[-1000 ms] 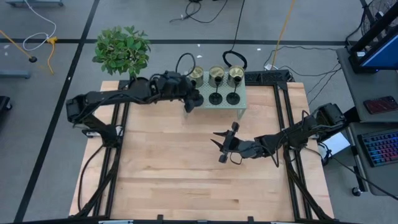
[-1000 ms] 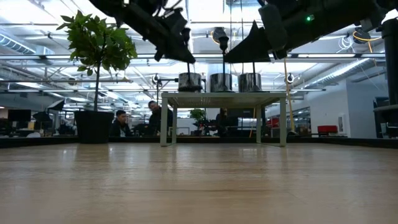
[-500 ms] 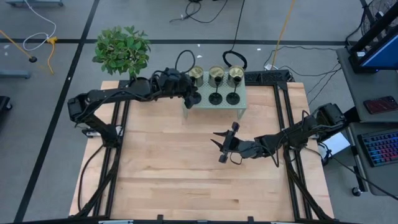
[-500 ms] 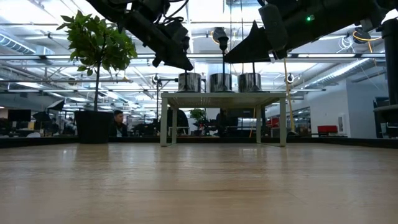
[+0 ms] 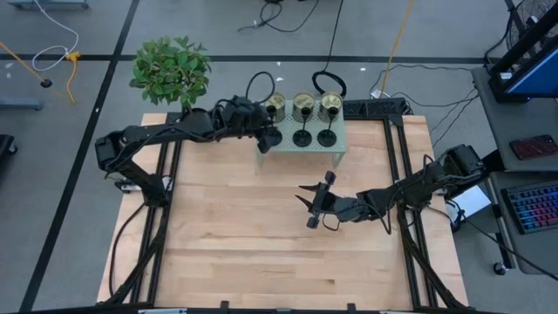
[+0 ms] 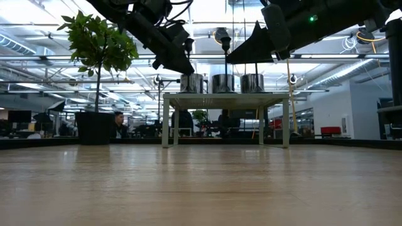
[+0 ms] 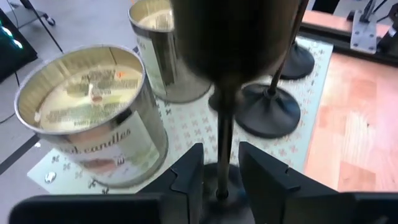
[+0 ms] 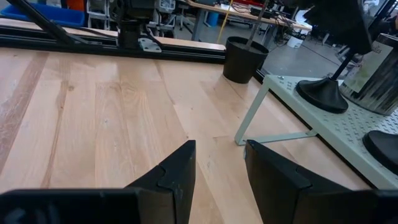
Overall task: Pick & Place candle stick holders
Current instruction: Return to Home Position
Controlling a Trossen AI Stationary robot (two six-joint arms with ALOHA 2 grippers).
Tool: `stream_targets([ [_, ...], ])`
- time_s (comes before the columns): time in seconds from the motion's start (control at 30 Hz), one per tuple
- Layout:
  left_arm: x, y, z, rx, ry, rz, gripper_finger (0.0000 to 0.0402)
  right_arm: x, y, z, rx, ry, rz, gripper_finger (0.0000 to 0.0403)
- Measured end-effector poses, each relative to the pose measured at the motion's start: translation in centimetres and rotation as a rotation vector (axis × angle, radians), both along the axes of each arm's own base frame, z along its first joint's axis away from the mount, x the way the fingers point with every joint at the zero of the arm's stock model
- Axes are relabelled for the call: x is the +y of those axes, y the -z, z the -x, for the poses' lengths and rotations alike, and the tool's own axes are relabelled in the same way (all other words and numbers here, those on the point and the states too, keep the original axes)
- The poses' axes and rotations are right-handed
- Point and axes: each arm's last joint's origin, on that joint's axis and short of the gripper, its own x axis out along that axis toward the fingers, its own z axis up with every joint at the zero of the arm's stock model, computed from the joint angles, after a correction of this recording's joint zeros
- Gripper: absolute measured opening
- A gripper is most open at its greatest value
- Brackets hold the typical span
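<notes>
A small pale table [image 5: 338,145] at the far middle carries three brass-coloured cups [image 5: 303,105] in its far row and black stemmed holders [image 5: 302,137] in its near row. My left gripper [image 5: 272,138] is open at the leftmost black holder. In the left wrist view its fingers [image 7: 194,167] stand on either side of the thin stem [image 7: 224,140], with a gap on each side. That holder rests by its round base on the small table. My right gripper [image 5: 303,205] is open and empty above the wooden table's middle.
A potted plant [image 5: 172,70] stands beyond the table's far left corner; its black pot [image 8: 239,59] shows in the right wrist view. Two other black holders [image 7: 267,109] stand close to the right of my left gripper. Bare wood lies in front of the small table.
My left gripper has gone down a little with the leftmost black holder, onto the small table, and opened to let go.
</notes>
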Motion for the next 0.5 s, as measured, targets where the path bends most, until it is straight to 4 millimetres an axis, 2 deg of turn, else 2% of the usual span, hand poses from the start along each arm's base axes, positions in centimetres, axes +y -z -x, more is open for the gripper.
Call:
stream_targets([
  [0.23, -0.6, -0.6, 1.1, 0.047, 0.004, 0.005, 0.0128, 0.0, 0.0, 0.0, 0.001, 0.000, 0.000, 0.0130],
  [0.5, -2.4, -2.5, 3.0, 0.068, 0.036, 0.000, 0.0102, 0.0, 0.0, 0.0, 0.001, 0.000, 0.001, 0.0130],
])
